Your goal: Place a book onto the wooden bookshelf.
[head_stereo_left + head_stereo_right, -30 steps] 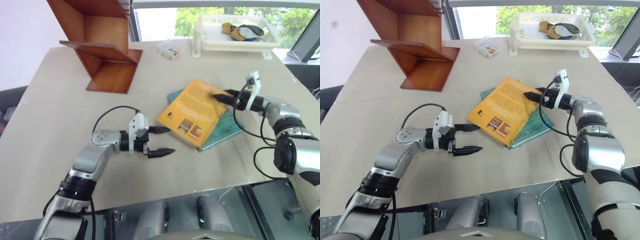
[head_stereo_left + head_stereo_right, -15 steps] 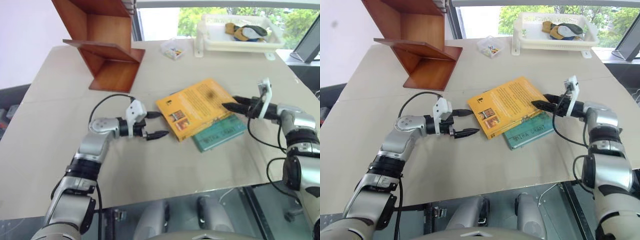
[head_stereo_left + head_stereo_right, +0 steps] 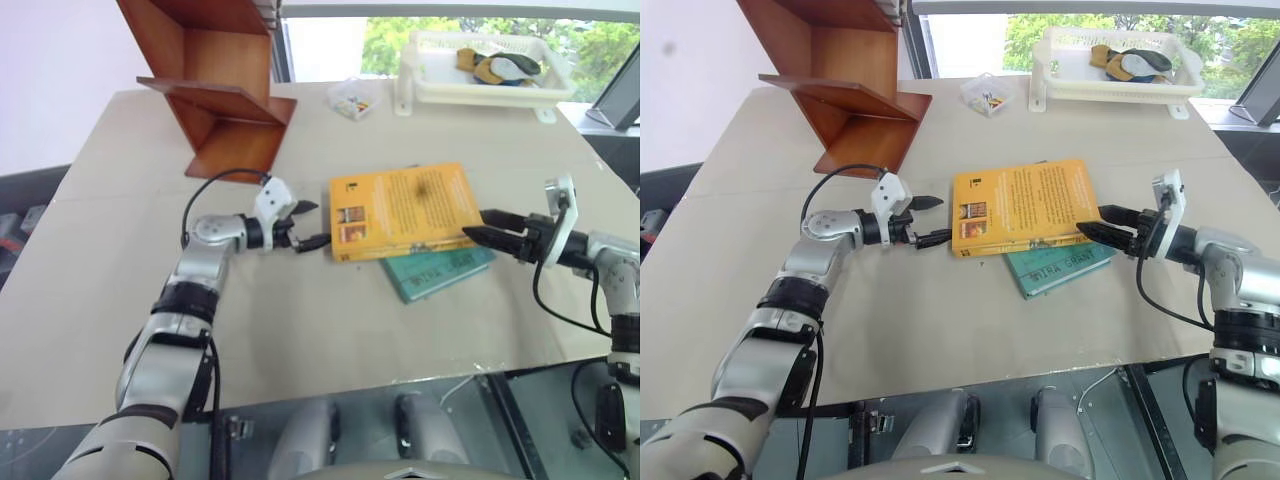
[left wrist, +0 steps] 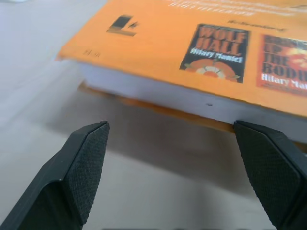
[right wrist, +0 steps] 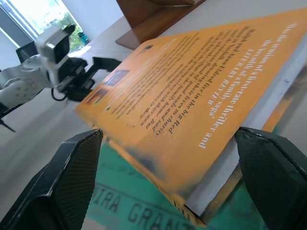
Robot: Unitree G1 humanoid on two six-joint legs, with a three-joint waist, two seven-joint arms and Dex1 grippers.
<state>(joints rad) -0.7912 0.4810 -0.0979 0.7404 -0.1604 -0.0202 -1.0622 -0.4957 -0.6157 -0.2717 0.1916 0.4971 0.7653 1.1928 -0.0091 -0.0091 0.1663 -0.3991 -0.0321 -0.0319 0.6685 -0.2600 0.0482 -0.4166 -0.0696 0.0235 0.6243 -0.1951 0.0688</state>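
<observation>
The book (image 3: 403,210) lies flat mid-desk, partly over a teal book (image 3: 440,272), with the left gripper (image 3: 305,226) spread wide at its logo end and the right gripper (image 3: 482,224) parted at the opposite end, likely bracketing it for a two-handed lift toward the wooden bookshelf (image 3: 220,90) at the desk's far-left corner.

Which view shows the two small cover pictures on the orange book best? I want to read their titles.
The left wrist view: the book sits right before the open left gripper, and its printed titles are legible. Both eye views show the pictures only as tiny patches. The right wrist view shows them distant and blurred.
</observation>
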